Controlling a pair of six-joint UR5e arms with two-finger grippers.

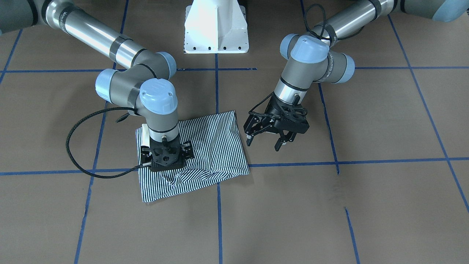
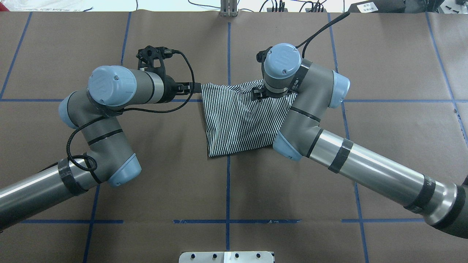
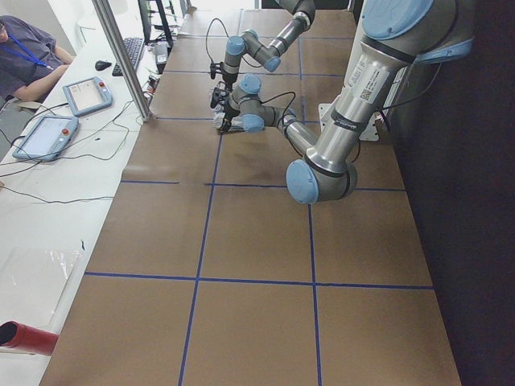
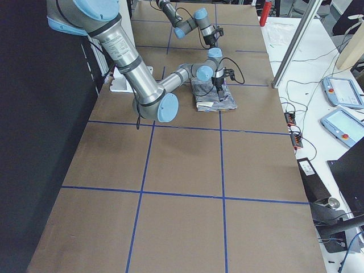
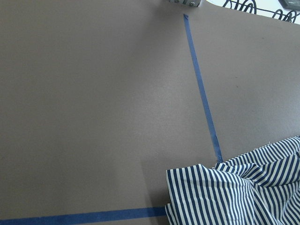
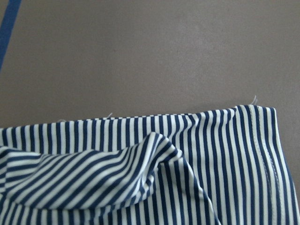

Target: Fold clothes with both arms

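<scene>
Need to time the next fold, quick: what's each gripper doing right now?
Left gripper: open, empty, just beside the shirt.
Right gripper: pointing down over the shirt; fingers open.

Brown table [image 1: 366, 205], blue tape lines [image 1: 219, 220] gridding it; white pedestal [image 1: 216, 27] on it; side bench [image 3: 48, 209] carries a pendant [image 3: 87, 96], keyboard [image 3: 130, 55], mouse [image 3: 102, 65]; a person [image 3: 24, 56] sits there.
</scene>
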